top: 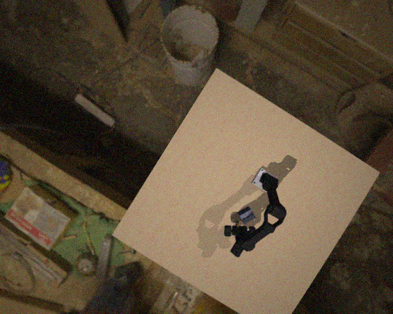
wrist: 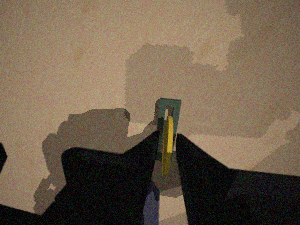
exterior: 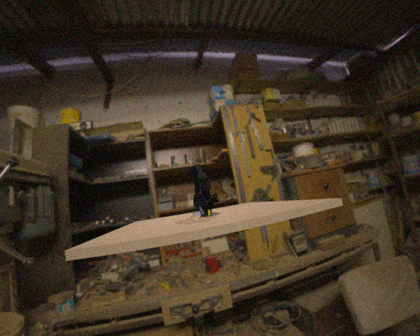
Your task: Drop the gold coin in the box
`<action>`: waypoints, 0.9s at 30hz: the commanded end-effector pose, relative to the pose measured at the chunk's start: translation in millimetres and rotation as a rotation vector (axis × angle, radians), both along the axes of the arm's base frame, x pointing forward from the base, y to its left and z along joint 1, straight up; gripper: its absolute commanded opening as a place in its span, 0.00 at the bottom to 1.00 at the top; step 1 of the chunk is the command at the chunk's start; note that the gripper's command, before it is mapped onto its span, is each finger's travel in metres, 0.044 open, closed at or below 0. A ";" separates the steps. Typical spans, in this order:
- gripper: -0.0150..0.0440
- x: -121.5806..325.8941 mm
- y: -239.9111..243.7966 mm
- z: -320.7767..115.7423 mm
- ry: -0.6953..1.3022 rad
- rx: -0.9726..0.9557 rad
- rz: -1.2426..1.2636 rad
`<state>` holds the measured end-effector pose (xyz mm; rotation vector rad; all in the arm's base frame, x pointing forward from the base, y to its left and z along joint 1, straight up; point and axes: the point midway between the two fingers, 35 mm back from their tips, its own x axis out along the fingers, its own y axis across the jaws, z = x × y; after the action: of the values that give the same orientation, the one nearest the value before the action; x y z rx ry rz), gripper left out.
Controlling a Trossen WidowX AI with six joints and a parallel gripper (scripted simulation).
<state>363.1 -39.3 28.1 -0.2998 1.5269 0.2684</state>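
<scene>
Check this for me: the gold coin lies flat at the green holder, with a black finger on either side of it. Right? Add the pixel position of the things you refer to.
Not quite: the gold coin (wrist: 170,135) stands on its edge rather than lying flat, as the wrist view shows. It is at the green holder (wrist: 172,102), with black fingers on either side.

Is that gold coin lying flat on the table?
No, in the wrist view the gold coin stands on its edge in the green holder.
</scene>
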 end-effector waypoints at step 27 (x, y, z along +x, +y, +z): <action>0.25 2.8 0.7 32.8 -0.002 0.005 0.004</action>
<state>364.4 -39.0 49.3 -0.2977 1.5304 0.2713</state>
